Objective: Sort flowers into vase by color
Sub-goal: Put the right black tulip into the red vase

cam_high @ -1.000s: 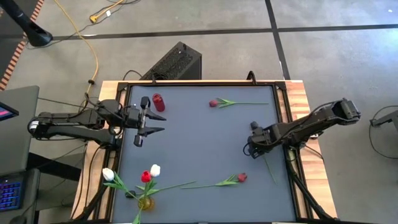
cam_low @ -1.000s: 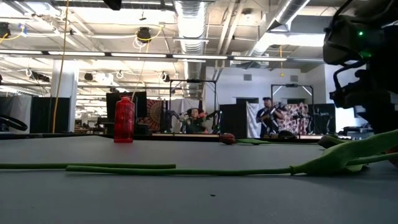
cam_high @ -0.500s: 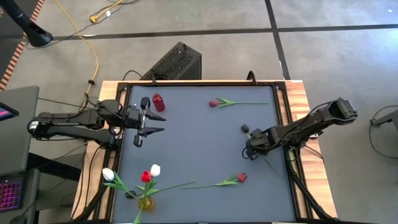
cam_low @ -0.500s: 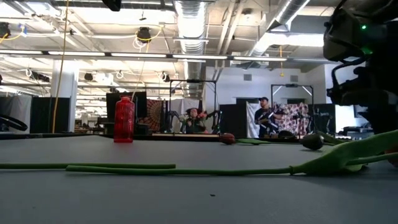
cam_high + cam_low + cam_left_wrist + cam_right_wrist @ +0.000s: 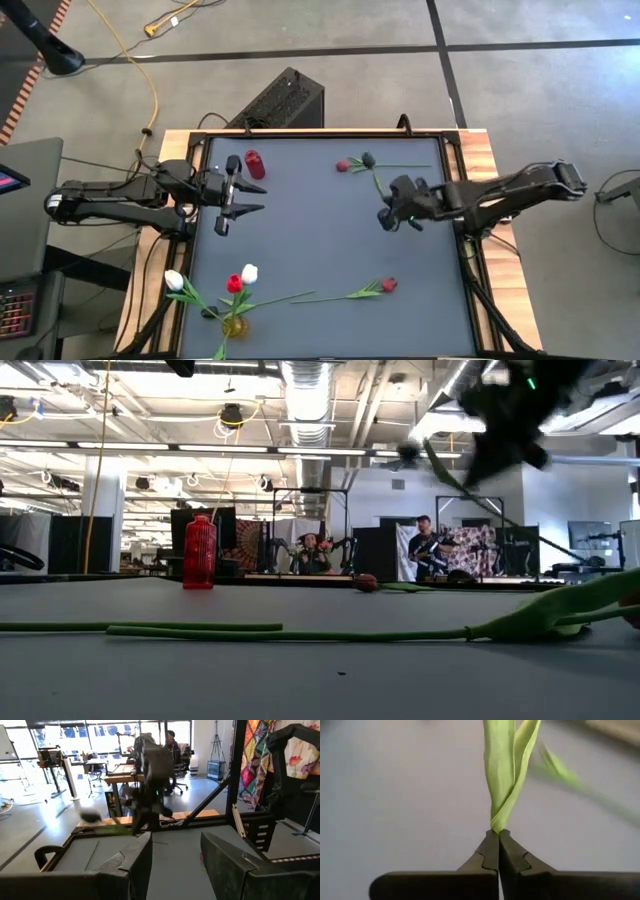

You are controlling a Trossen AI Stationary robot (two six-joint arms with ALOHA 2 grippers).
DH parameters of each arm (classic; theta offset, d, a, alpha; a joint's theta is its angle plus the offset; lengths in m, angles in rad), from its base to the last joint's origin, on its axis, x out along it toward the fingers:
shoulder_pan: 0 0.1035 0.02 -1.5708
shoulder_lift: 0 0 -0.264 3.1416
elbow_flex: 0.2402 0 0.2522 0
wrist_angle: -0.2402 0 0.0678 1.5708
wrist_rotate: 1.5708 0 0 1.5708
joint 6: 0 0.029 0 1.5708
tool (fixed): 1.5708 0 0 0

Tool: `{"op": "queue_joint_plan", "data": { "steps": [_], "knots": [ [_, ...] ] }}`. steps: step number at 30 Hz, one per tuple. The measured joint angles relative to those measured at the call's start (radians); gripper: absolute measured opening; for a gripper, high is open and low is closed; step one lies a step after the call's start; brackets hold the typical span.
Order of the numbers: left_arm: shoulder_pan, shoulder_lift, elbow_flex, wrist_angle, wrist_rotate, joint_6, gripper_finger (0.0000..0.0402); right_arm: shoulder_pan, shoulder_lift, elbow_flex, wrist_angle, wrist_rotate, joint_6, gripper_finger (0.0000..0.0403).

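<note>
My right gripper [image 5: 388, 214] is shut on a dark-headed flower [image 5: 367, 159] and holds it above the table's right half; the low view shows its head [image 5: 405, 455] high up. Two red flowers lie flat on their sides, one at the far edge [image 5: 345, 165] and one near the front [image 5: 388, 285]. A yellowish vase [image 5: 235, 325] at the front left corner holds two white tulips and one red. A red vase [image 5: 254, 164] stands at the far left. Beside it my left gripper [image 5: 243, 197] hovers open and level. My right gripper pinches the dark flower's stem where the green leaves wrap it [image 5: 495, 826], between the very tips of its two fingers [image 5: 485, 851]. The fingers slant down from the table's right side. The flower is lifted clear of the table, its head pointing to the far edge.
The near red flower's long stem [image 5: 200, 630] and leaf [image 5: 560, 610] lie across the front of the mat. Wooden strips [image 5: 490, 180] and black rails border the mat. People and equipment show in the room beyond the far edge.
My right gripper has risen from the mat and gone toward the far and left edges, tipping its fingers less steeply down. The dark flower has come up with it, lifted clear, and its head has swung toward the far edge.
</note>
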Motion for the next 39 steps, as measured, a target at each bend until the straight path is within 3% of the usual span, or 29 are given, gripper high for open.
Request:
{"op": "queue_joint_plan", "data": {
  "steps": [5,10,17,24,33,39],
  "knots": [
    [0.000,0.000,0.000,0.025,-0.037,-0.005,0.0158,-0.070,-0.059,0.014,0.411,-0.017,-0.331,0.0023],
    [0.000,0.002,0.000,0.091,-0.164,-0.023,0.0158,-0.152,-0.062,0.015,0.809,-0.150,-0.610,0.0019],
    [0.008,0.016,0.000,0.121,-0.237,-0.028,0.0158,-0.310,0.008,0.015,1.145,-0.432,-0.695,0.0020],
    [0.091,0.060,0.000,0.131,-0.231,-0.046,0.0158,-0.413,0.116,0.037,1.313,-0.622,-0.655,0.0020],
    [0.264,0.130,0.000,0.158,-0.044,-0.088,0.0158,-0.419,0.332,0.209,1.315,-0.706,-0.653,0.0020],
    [0.294,0.188,0.000,0.162,0.037,-0.104,0.0158,-0.397,0.496,0.356,1.315,-0.775,-0.650,0.0020]
  ]
}}
